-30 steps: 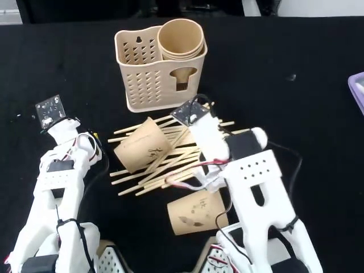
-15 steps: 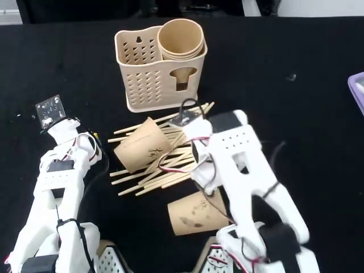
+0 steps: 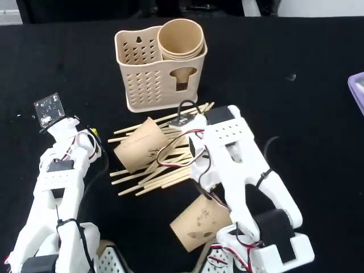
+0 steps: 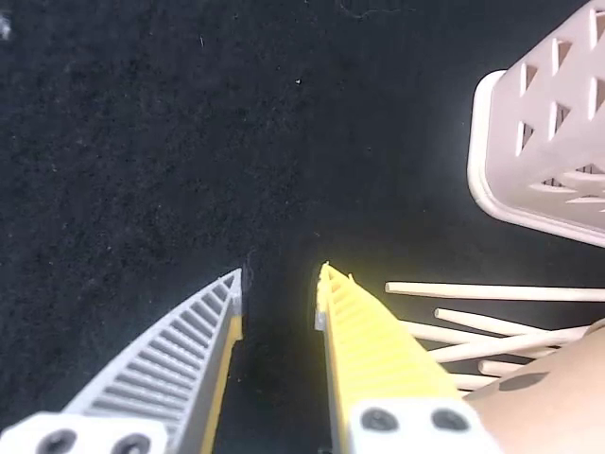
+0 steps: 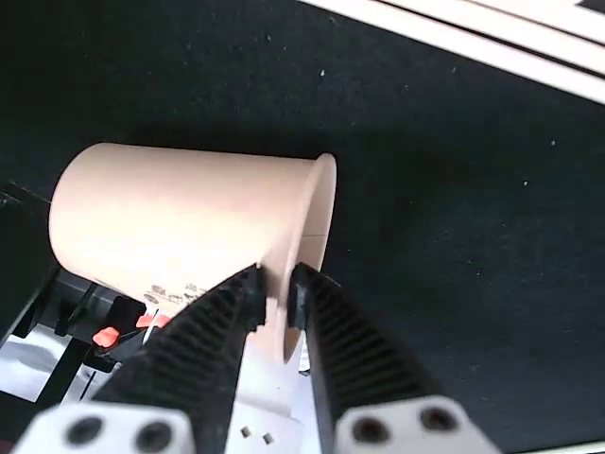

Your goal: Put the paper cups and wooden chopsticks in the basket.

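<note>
The beige basket (image 3: 153,77) stands at the back with stacked paper cups (image 3: 181,37) in one compartment. Wooden chopsticks (image 3: 153,170) lie in a loose pile in front of it, and a paper cup (image 3: 142,146) rests on its side on top of them. A second paper cup (image 3: 199,224) (image 5: 180,222) lies near the front edge, under the folded right arm. My right gripper (image 5: 276,284) is shut on this cup's rim. At the left, my left gripper (image 4: 279,284) (image 3: 94,147) hangs open over bare black cloth, beside the chopstick ends (image 4: 473,322) and a corner of the basket (image 4: 529,142).
A purple tray (image 3: 357,85) shows at the right edge. Both arm bases (image 3: 250,256) crowd the front edge. Black tablecloth (image 3: 296,114) spreads to the right of and behind the basket.
The right arm has drawn back from the chopstick pile and folded down over the front cup, pinching its rim. That cup has turned and shifted toward the front. The left arm barely moved.
</note>
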Robot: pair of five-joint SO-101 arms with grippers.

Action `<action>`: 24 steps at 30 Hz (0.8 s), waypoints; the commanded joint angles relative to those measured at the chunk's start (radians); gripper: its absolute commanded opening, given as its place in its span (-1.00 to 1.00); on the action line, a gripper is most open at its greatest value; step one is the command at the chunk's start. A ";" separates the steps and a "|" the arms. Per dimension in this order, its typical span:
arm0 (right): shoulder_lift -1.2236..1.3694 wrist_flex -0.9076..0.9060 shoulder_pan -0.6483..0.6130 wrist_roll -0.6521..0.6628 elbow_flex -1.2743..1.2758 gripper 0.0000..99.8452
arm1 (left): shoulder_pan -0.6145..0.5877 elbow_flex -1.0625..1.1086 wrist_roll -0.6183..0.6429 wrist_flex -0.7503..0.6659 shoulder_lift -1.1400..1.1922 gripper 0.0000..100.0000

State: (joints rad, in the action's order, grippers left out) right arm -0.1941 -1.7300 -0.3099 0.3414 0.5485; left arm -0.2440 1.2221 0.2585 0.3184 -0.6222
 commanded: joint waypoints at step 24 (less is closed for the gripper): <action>-0.229 -0.035 0.164 0.235 -0.458 -0.98 | 0.010 -0.004 -0.006 -0.015 -0.028 -0.73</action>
State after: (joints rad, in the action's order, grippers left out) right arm -0.3905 -1.7331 -0.2010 0.5102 0.1788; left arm -0.2440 1.2221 0.2585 0.3168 -0.6222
